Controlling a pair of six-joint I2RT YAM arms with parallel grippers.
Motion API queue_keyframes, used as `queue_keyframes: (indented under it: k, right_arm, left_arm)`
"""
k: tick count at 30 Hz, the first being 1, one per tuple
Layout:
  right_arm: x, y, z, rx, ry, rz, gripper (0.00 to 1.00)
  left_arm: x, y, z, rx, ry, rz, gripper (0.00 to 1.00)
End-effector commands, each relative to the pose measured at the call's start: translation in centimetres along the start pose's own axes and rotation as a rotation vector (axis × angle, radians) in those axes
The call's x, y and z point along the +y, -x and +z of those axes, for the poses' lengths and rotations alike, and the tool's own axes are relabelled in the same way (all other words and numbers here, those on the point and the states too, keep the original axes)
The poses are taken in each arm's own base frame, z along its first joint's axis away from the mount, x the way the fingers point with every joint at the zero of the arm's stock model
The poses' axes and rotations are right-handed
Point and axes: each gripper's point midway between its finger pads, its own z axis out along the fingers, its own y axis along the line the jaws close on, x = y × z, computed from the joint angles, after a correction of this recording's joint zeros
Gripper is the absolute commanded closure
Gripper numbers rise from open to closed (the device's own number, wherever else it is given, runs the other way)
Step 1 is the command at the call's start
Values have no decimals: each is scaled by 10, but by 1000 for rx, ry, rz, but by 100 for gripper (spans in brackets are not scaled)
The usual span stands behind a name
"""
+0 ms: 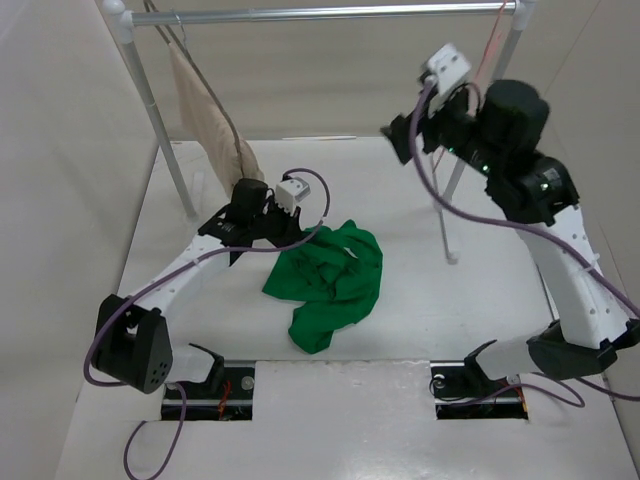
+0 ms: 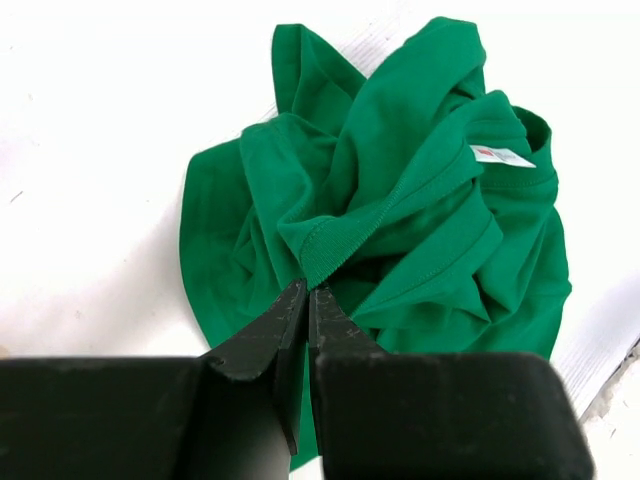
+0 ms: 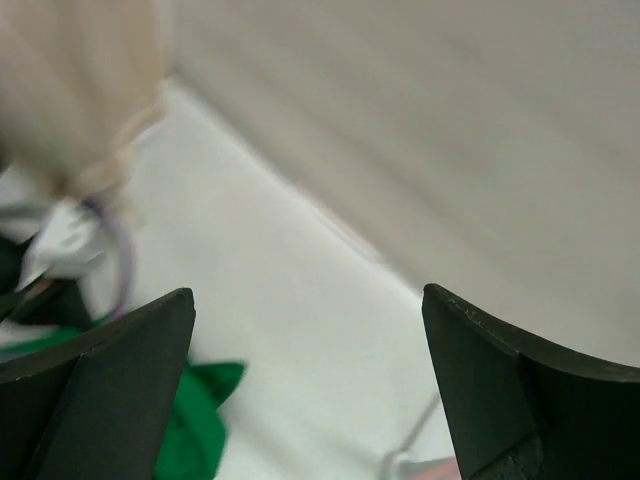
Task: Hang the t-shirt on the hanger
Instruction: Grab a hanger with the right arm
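Two tools differ: the left tool (image 2: 306,292) is pinched tight on a ribbed edge of the t-shirt (image 1: 328,280), which lies crumpled near the middle of the desk (image 1: 420,300), bare surface all round it. The right tool (image 3: 308,300) hangs high, fingers wide apart, gripping nothing. The hanger (image 1: 494,38) hangs at the right end of the rack (image 1: 330,13), mostly hidden behind the right arm. The right wrist view is blurred.

T-shirt (image 1: 328,275) lying bunched at middle of table (image 1: 420,330), in front of rail (image 1: 330,13). Left gripper (image 2: 307,290) sitting at its rear-left edge, jaws pinching fold. Cloth (image 1: 205,115) hanging at rail's left end, hanger (image 1: 495,40) at right end. Right gripper (image 1: 400,140) hanging high at rear right, near hanger, jaws apart.
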Motion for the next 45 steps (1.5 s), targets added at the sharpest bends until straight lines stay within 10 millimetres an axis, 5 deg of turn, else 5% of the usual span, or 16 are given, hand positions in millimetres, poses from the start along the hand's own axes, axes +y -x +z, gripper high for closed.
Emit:
queue_keyframes:
  k: [1,5,9,11,13,17,20,25,31,35,39,42,45]
  right_arm:
    - [-80,29,-20,-40,-344,74,0]
    - [-146,24,-30,-34,-601,98,0]
    - [-190,-13,-29,11,-720,137,1]
    - [-193,-43,-18,51,-748,179,3]
    - [-205,-49,-25,18,-806,195,5]
    - [-208,-90,-18,91,-838,220,10]
    - [-203,-91,-18,85,-816,220,20]
    - [-189,-100,-20,78,-772,219,73]
    - [-176,-95,-27,79,-717,210,100]
    - [-170,-83,-25,50,-640,167,100]
    - [-150,-44,-11,-39,-436,56,100]
    - [-117,-25,5,-99,-200,-24,100]
    - [-59,-48,18,-60,84,-30,100]
  left_arm:
    - [-4,12,-12,-62,15,11,100]
    - [-5,10,-15,-74,16,16,100]
    - [-7,14,-20,-110,19,21,100]
    - [-7,12,-19,-112,19,22,100]
    - [-8,11,-17,-112,10,23,100]
    - [-9,13,-20,-121,10,26,100]
    - [-9,9,-18,-112,10,23,100]
    - [-9,9,-18,-112,10,23,100]
    - [-8,6,-16,-104,9,19,100]
    - [-8,9,-16,-112,10,23,100]
    - [-8,11,-16,-120,10,26,100]
    - [-8,11,-16,-121,10,17,100]
    - [-6,15,-17,-128,24,20,100]
